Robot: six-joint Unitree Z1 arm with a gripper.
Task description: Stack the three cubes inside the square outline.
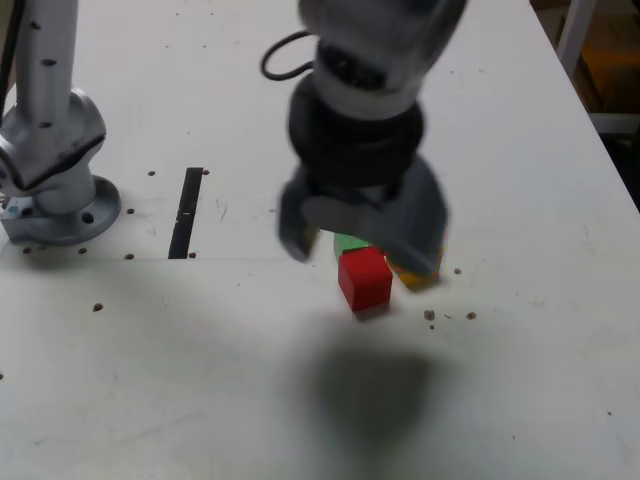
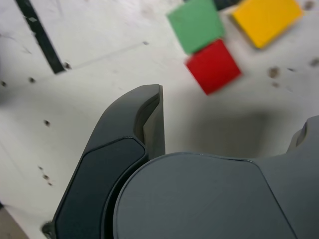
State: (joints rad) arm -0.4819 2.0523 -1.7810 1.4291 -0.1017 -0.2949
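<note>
- No stack had been built yet: the red cube (image 2: 214, 66), the green cube (image 2: 196, 25) and the yellow cube (image 2: 266, 19) all sat singly on the white table (image 1: 520, 380), each on its own patch of surface as far as the wrist view showed.
- The three were bunched together. The red one touched or nearly touched the green one at a corner, and the yellow one lay just beside the green one, with a narrow dark gap between them.
- That dark bit between green and yellow, at the edge of the wrist view, may have been part of the square outline, but too little of it showed to be sure, and the exterior view hid that spot behind the arm. Whether any cube sat inside the outline could not be told.
- The straight black strip (image 1: 186, 212) lay well apart from the cubes, toward the exterior view's left.
- The gripper (image 1: 362, 225) hung above the cluster, blurred, its jaws spread wide and holding nothing.
- In the exterior view the red cube (image 1: 364, 279) stood clear in front, while green and yellow only peeked out from behind the gripper.
- By my judgement almost everything was left: placing a first cube in the outline, then setting the other two on top of it.
</note>
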